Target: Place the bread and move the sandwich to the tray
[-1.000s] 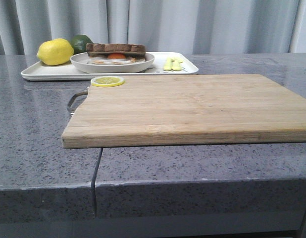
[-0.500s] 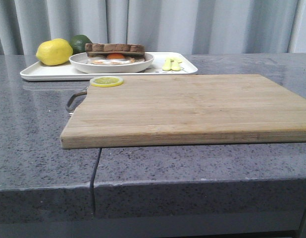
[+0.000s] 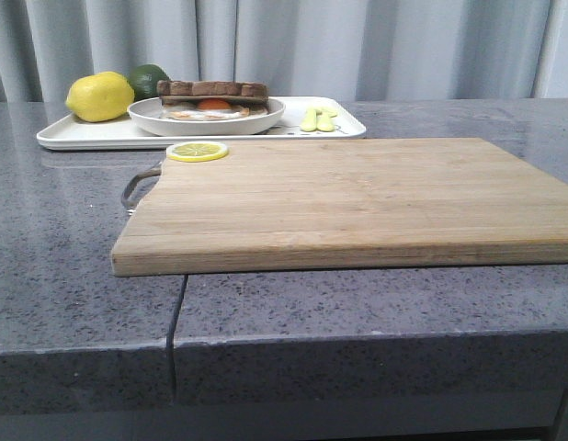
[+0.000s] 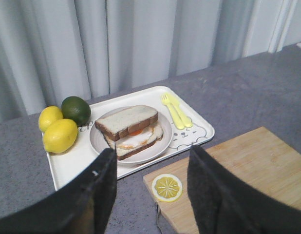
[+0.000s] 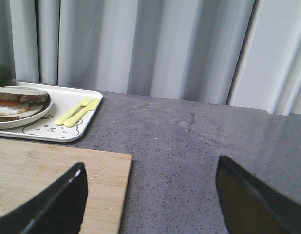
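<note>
The sandwich [image 3: 213, 99], fried egg between two brown-crusted slices, lies in a round white plate [image 3: 206, 120] that stands on the white tray [image 3: 82, 134] at the far left. It also shows in the left wrist view [image 4: 131, 129] and partly in the right wrist view [image 5: 14, 102]. No loose slice of bread is in view. My left gripper [image 4: 150, 168] is open and empty, high above the near edge of the tray and the corner of the wooden board. My right gripper [image 5: 150, 190] is open and empty above the board's right end. Neither gripper shows in the front view.
A wooden board [image 3: 357, 197] with a metal handle [image 3: 137, 184] fills the middle; a lemon slice [image 3: 197, 151] lies on its far left corner. On the tray are lemons [image 4: 60, 135], an avocado [image 4: 76, 110] and a yellow fork and knife [image 3: 319, 118]. A curtain hangs behind.
The whole front view has shifted very slightly to the left. Nothing on the table has moved.
</note>
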